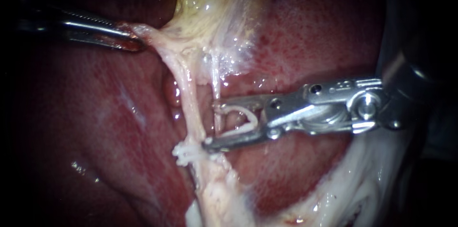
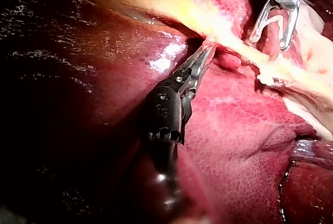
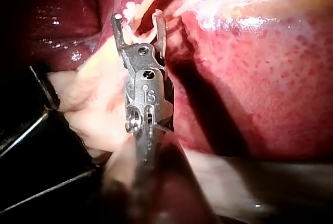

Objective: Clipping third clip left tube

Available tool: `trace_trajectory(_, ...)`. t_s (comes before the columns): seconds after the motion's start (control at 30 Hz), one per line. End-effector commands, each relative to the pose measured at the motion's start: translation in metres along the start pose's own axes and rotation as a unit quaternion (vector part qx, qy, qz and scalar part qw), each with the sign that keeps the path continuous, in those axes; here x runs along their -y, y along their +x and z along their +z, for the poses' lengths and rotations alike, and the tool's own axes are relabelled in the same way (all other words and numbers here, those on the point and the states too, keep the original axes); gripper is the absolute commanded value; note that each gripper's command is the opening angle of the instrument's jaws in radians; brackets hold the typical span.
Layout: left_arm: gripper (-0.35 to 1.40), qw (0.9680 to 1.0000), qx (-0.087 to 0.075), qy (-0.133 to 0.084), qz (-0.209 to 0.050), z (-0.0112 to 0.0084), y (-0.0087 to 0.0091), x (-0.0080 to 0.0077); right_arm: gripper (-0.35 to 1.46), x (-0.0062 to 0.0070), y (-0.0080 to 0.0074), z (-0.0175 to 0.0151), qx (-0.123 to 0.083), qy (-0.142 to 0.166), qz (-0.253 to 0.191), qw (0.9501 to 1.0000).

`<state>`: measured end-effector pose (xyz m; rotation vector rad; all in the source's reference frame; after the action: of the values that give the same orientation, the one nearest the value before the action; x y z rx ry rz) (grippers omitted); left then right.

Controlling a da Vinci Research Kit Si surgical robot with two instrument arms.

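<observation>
Two instruments divide the work: the dark left instrument [image 1: 137, 42], upper left, grips the pale stringy left tube [image 1: 188, 98] taut at mid-frame, so the silver right instrument [image 1: 213, 124], wide jaws cradling an open white clip [image 1: 253, 115], can straddle it.

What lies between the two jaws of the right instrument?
A white clip, not yet closed: its two legs lie along the jaws of the right instrument, which hold it from both sides. The endoscope view shows it best.
</observation>
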<state>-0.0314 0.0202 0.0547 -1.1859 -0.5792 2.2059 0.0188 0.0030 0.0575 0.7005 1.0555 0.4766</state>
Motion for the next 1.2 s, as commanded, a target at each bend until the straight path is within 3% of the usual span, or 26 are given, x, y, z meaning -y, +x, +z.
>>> trace_trajectory(0.03, -0.35, 1.0, 0.0, 0.0, 0.0, 0.0, 0.0, 0.0, 0.49, -0.0003, -0.0001, 0.0002, 0.0, 0.003, 0.002, 1.0)
trace_trajectory(0.37, -0.35, 1.0, 0.0, 0.0, 0.001, 0.0001, -0.0002, 0.0003, 0.49, -0.0026, -0.002, 0.0012, -0.005, 0.022, 0.038, 0.999)
trace_trajectory(0.73, -0.35, 1.0, 0.0, 0.0, 0.001, 0.0002, -0.0003, 0.0004, 0.48, -0.0034, -0.0027, 0.0027, -0.002, 0.062, 0.047, 0.997)
trace_trajectory(1.2, -0.35, 1.0, 0.0, 0.0, 0.001, 0.0002, -0.0003, 0.0004, 0.48, -0.0034, -0.001, 0.0057, -0.062, 0.115, 0.079, 0.9883)
